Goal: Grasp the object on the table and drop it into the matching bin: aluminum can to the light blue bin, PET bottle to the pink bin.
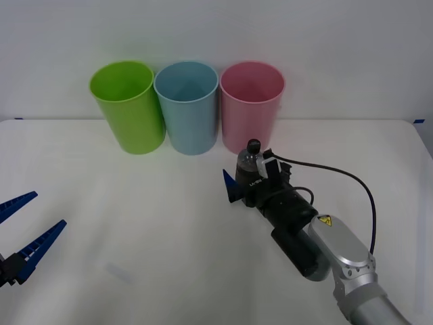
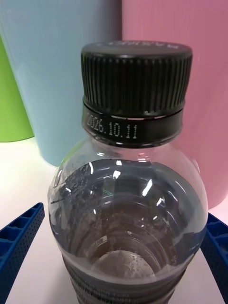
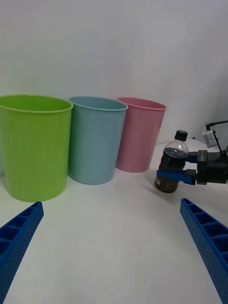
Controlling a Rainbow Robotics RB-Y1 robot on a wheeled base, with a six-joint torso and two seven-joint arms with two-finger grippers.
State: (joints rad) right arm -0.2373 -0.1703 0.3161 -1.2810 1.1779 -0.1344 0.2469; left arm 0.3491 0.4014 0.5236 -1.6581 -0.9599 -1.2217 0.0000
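Right tool [image 1: 245, 180] clamped on PET bottle [image 1: 247, 164], seemingly lifted off table [image 1: 135, 223].

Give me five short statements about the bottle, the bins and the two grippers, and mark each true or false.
1. The right gripper has its jaws closed on the PET bottle. True.
2. The bottle lies on its side on the table. False: it is upright and looks lifted off the tabletop.
3. The light blue bin stands between the lime green bin and the pink bin. True.
4. The bottle's cap is off. False: a black cap is screwed on.
5. The left gripper holds a can. False: its jaws are open and empty.
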